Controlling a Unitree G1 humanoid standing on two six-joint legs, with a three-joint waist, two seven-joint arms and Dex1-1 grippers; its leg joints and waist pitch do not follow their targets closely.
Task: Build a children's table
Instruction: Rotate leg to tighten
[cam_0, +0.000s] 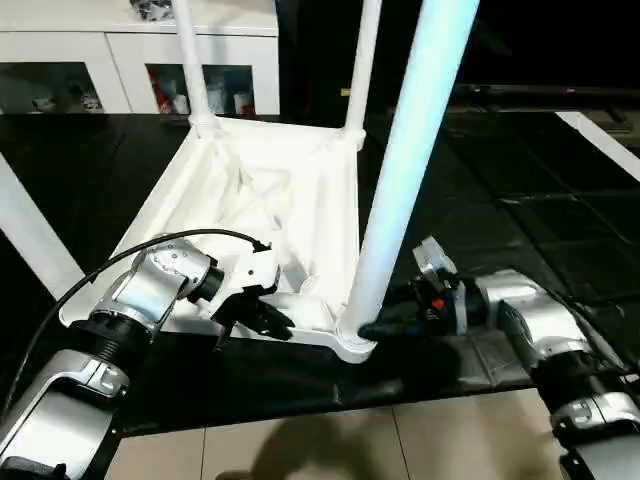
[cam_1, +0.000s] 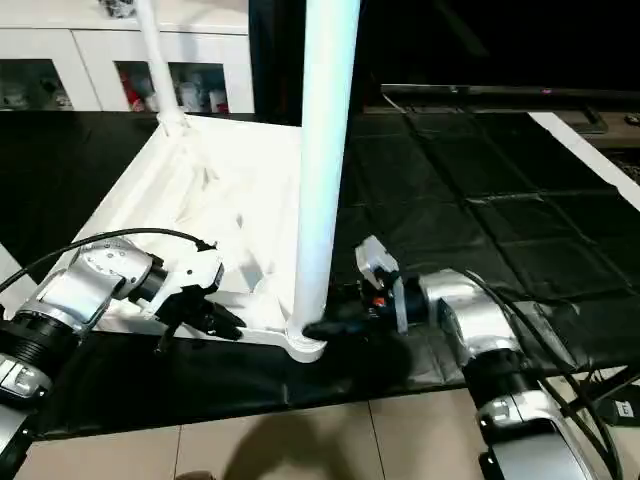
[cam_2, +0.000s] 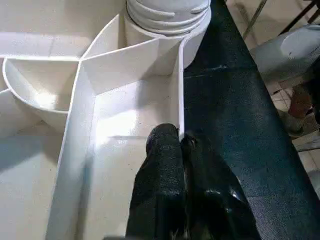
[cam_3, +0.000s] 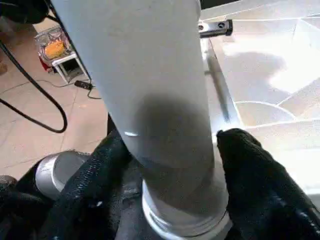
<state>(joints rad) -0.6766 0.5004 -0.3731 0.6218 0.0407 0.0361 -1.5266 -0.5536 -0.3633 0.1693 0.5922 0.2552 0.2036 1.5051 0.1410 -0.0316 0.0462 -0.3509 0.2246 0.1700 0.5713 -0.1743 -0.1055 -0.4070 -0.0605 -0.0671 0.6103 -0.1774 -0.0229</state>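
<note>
The children's table top (cam_0: 250, 180) lies upside down on a black mat, ribbed underside up. Two white legs (cam_0: 190, 60) stand in its far corner sockets. A third leg (cam_0: 400, 180) stands in the near right socket (cam_0: 355, 345). My left gripper (cam_0: 270, 318) is shut on the thin near rim wall (cam_2: 180, 100) of the top, one finger on each side of it. My right gripper (cam_3: 170, 145) reaches in from the right at that leg's base. Its black fingers (cam_3: 250, 170) straddle the leg (cam_3: 150, 75), with a slight gap on one side.
A fourth white leg stands in the near left socket, and a white strip (cam_0: 600, 140) lies at the far right. A white glass-door cabinet (cam_0: 100, 60) stands behind. Tiled floor (cam_0: 350, 440) begins at the mat's near edge.
</note>
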